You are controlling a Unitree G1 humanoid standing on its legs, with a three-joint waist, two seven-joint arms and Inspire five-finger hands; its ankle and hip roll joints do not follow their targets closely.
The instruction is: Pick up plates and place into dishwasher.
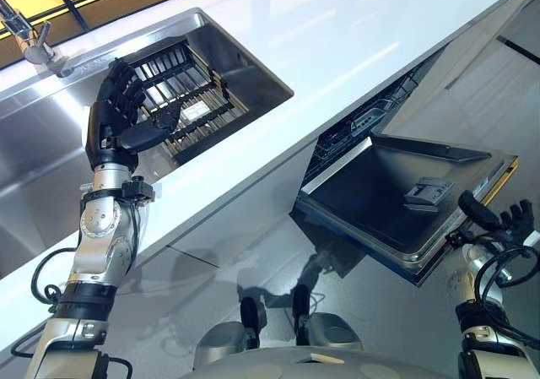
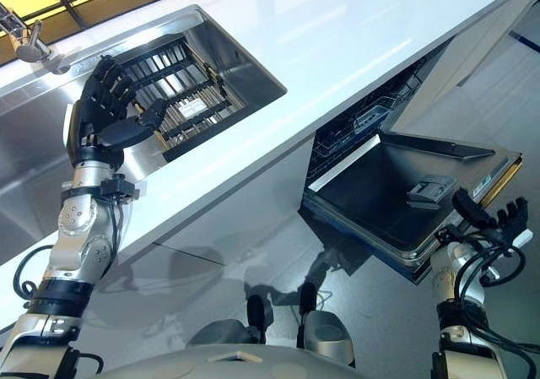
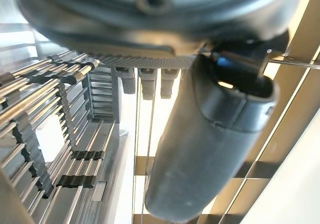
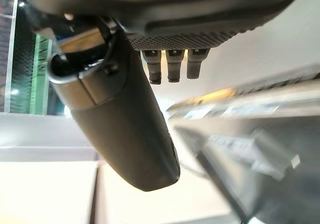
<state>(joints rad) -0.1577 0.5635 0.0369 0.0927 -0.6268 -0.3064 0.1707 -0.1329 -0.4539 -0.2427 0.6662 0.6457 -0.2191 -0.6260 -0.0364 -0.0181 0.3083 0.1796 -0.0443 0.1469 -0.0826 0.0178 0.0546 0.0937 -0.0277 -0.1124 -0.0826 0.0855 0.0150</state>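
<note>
long white countertop [image 1: 337, 50] crossing the scene on a slant, bare across its broad middle. set into it at the left, a stainless sink [image 1: 245, 79], with a dark ribbed dish rack [image 1: 190, 100] sitting in the basin; rack slots look empty, no plates to be made out among its bars. faucet [image 1: 29, 41] at the far left edge above the sink. below the counter's right part, an open dishwasher [image 1: 363, 126], dark wire rack just visible inside the cavity. dishwasher door [image 1: 396, 197] swung down and out, steel inner face up, detergent compartment [image 1: 429, 192] near its outer edge. grey floor [image 1: 253, 261] beneath. left hand [image 1: 118, 117] raised over the sink, at the dish rack's left side, fingers straight and spread, thumb out toward the rack, grasping nothing; in its wrist view, fingers [image 3: 145, 87] extended beside the thumb with the rack's bars [image 3: 45, 114] past them. right hand [image 1: 498, 219] low at the right, by the outer corner of the dishwasher door, fingers relaxed and apart, empty, not touching the door as far as can be told.
</note>
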